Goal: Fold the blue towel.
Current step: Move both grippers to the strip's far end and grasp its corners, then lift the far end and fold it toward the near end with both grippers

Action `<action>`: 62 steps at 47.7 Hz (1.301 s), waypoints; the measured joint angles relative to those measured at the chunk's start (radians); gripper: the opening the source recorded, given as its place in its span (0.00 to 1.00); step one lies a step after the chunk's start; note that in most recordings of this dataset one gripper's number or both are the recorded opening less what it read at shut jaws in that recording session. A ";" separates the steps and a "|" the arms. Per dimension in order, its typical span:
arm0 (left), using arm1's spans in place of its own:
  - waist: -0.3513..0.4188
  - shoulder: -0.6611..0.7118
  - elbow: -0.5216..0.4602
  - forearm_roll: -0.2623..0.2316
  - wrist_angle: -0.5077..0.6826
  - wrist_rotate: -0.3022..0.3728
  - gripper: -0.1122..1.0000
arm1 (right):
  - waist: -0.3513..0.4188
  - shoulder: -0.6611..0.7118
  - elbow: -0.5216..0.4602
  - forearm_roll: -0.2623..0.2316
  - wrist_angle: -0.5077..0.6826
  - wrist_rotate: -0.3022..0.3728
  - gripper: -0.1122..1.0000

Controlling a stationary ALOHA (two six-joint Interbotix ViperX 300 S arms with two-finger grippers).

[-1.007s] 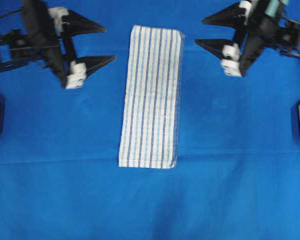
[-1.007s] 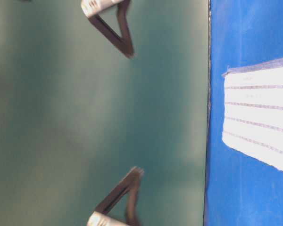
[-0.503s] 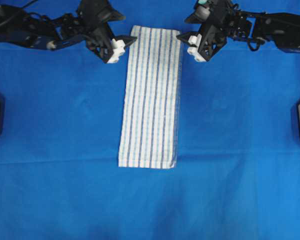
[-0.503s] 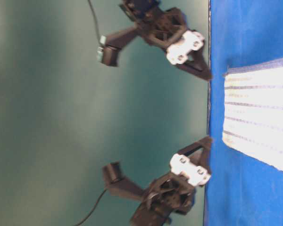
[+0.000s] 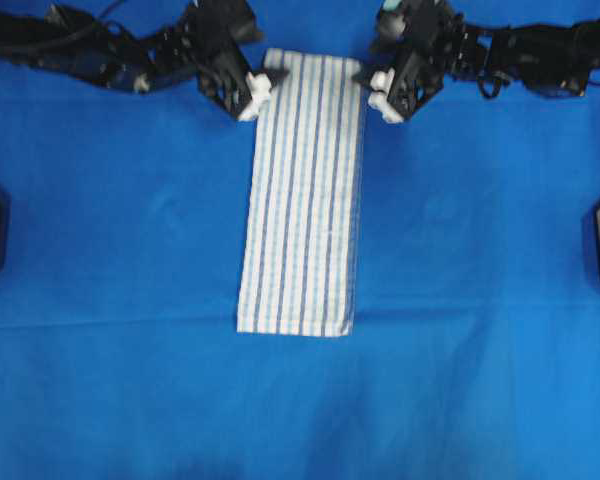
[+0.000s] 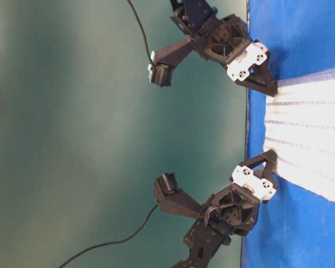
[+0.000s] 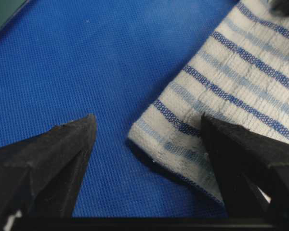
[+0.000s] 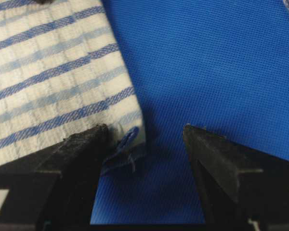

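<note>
White woven blue towel (image 5: 302, 195), light-blue stripes alternating with darker stripes, lies flat as a long narrow strip mid-surface, short ends top and bottom in the overhead view. Plain blue covering (image 5: 130, 380) under it.

Left gripper (image 7: 147, 126) at the towel's top-left corner: jaws spread, corner sitting between the fingers, nothing clamped. Right gripper (image 8: 145, 132) at the top-right corner: jaws spread likewise, one finger over the cloth edge, the other over bare covering. Frayed tag at that corner. Both grippers low, close to the surface.
</note>
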 measured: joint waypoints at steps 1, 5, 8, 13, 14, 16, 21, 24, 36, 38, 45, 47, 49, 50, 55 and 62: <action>0.000 0.000 0.000 0.000 0.000 0.000 0.82 | 0.000 0.005 -0.003 0.000 0.002 0.000 0.66; 0.000 0.000 0.000 0.000 0.000 0.002 0.69 | 0.000 0.011 -0.012 -0.003 0.006 0.002 0.59; -0.003 0.000 0.002 0.005 0.003 0.005 0.53 | 0.002 0.012 -0.015 -0.006 0.015 0.000 0.44; -0.014 0.000 0.005 0.005 0.005 0.025 0.31 | 0.012 0.012 -0.015 -0.021 0.029 0.000 0.18; -0.017 0.000 0.005 0.005 0.005 0.031 0.26 | 0.015 0.012 -0.015 -0.026 0.032 -0.003 0.15; -0.021 0.000 0.006 0.005 0.005 0.043 0.19 | 0.020 0.012 -0.015 -0.032 0.035 -0.005 0.15; -0.026 0.000 0.008 0.003 0.005 0.064 0.13 | 0.025 0.012 -0.015 -0.038 0.040 0.000 0.15; -0.026 0.000 0.008 0.005 0.005 0.067 0.13 | 0.026 0.012 -0.015 -0.038 0.040 0.000 0.15; -0.020 -0.018 0.011 0.005 0.026 0.084 0.13 | 0.017 0.012 -0.035 -0.040 0.055 0.000 0.15; -0.012 -0.023 0.011 0.005 0.028 0.087 0.13 | 0.011 0.012 -0.043 -0.040 0.057 0.000 0.15; 0.028 -0.038 0.003 0.003 0.038 0.089 0.13 | -0.012 0.012 -0.075 -0.043 0.061 0.000 0.15; 0.037 -0.041 -0.003 0.005 0.046 0.089 0.13 | -0.015 0.012 -0.083 -0.043 0.061 0.000 0.15; 0.048 -0.043 -0.009 0.003 0.052 0.091 0.13 | -0.020 0.012 -0.092 -0.044 0.061 0.000 0.15; 0.051 -0.041 -0.011 0.003 0.055 0.091 0.13 | -0.021 0.012 -0.094 -0.044 0.061 0.000 0.15; 0.057 -0.041 -0.020 0.005 0.066 0.091 0.13 | -0.026 0.012 -0.103 -0.049 0.063 0.000 0.15; 0.057 -0.048 -0.021 0.003 0.069 0.092 0.13 | -0.026 0.012 -0.106 -0.054 0.063 0.000 0.15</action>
